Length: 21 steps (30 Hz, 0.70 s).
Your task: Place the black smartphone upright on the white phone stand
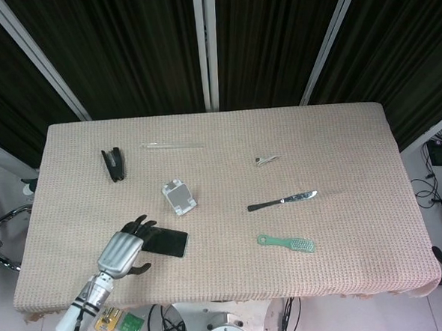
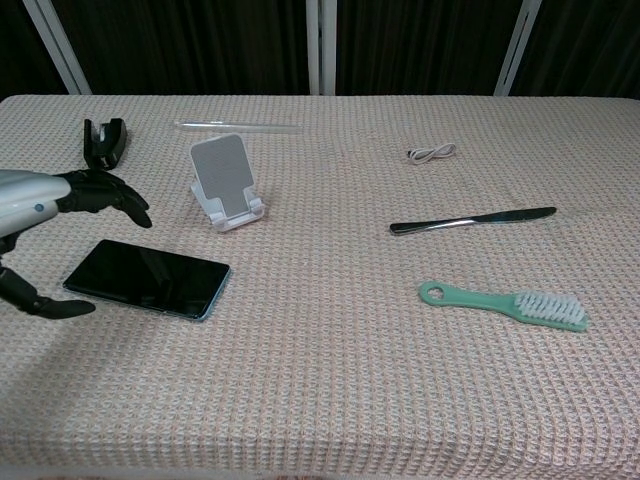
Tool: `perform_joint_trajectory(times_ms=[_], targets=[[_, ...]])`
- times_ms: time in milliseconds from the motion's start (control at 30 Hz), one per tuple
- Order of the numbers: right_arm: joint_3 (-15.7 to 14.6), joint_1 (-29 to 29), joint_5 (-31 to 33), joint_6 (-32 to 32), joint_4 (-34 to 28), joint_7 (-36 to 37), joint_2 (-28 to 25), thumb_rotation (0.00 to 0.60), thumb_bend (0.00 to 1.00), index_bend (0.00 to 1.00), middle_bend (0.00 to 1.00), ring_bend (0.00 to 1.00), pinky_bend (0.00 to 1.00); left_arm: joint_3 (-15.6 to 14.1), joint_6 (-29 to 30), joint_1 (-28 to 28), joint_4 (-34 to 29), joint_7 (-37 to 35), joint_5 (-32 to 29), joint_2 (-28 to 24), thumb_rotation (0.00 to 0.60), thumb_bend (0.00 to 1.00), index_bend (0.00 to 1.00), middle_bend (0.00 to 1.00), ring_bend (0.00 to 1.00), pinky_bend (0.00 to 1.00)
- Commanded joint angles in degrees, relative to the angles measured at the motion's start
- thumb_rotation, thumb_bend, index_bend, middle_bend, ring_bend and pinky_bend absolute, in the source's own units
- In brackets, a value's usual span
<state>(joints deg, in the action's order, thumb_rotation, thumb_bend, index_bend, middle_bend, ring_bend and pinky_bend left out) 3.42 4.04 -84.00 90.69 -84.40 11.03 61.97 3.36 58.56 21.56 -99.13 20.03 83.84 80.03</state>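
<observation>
Left hand (image 2: 45, 215) spread empty above the black smartphone (image 2: 148, 278).
Flat, stiff, likely slippery: grasp its long edges.

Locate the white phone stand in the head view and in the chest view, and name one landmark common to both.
Head view: the white phone stand sits left of centre on the table, just above the black smartphone.
Chest view: the stand is upper left, beyond the smartphone.
Shared landmark: the black stapler, farther left and back from the stand.
</observation>
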Motion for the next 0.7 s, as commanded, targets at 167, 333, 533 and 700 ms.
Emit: perform_joint_trajectory(times_ms=[167, 333, 533, 700], targets=[[0.6, 0.5, 0.6, 0.7, 1.7, 1.4, 0.2, 0.600, 0.13, 0.00, 0.00, 0.00, 0.00, 0.8, -3.3, 3.6, 4.1, 4.2, -4.4, 3.6, 0.600, 0.18, 0.24, 0.14, 0.05, 0.20], [0.6, 0.6, 0.5, 0.5, 2.1, 1.6, 0.3, 0.600, 0.13, 0.00, 0.00, 0.00, 0.00, 0.6, -5.0, 5.2, 7.1, 5.3, -6.2, 4.0, 0.600, 0.19, 0.19, 0.14, 0.05, 0.20], [0.9, 0.7, 1.0, 0.5, 2.3, 1.6, 0.2, 0.600, 0.13, 0.00, 0.00, 0.00, 0.00, 0.5, -6.1, 6.5, 8.1, 4.5, -8.3, 3.4, 0.600, 0.19, 0.19, 0.14, 0.05, 0.20], [1.5, 0.7, 1.2, 0.9, 2.0, 1.1, 0.3, 0.600, 0.14, 0.00, 0.00, 0.00, 0.00, 0.6, -7.4, 7.9, 8.1, 4.5, -10.2, 3.0, 0.600, 0.19, 0.20, 0.14, 0.05, 0.20]])
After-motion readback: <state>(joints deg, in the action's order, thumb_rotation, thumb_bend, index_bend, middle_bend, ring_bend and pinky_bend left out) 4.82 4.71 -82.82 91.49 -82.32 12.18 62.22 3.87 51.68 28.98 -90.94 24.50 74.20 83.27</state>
